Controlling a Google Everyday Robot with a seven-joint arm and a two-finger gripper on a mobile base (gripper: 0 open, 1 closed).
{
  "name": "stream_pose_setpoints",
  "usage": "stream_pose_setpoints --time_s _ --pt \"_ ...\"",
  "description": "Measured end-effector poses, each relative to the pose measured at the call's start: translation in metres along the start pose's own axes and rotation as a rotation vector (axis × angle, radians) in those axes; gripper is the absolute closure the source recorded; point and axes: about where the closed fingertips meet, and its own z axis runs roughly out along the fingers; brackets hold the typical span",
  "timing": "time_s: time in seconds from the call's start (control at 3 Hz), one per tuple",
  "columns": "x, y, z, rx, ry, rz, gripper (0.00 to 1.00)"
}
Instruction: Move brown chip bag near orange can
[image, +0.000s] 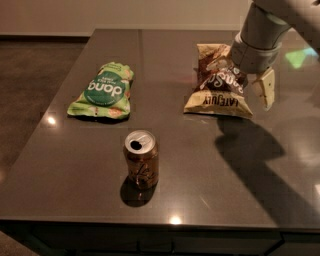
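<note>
The brown chip bag lies flat at the back right of the dark table, with its tan-yellow band toward me. The orange can stands upright near the front middle, well apart from the bag. My gripper hangs from the arm at the top right, above the bag's right side. It is open: one pale finger sits just past the bag's right edge and the other is over the bag's upper part. The arm hides the bag's top right corner.
A green "dang" bag lies at the back left of the table. The table's front edge runs along the bottom and its left edge drops to a dark floor.
</note>
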Motion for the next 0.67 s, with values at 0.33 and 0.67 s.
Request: stream_pose_setpoints --time_s 0.33,0.67 --pt "0.0016 -0.0103 0.0248 -0.046 -0.038 -0.064 0.11" --pt "0.0007 -0.0138 0.0326 -0.059 -0.055 -0.079 0.34"
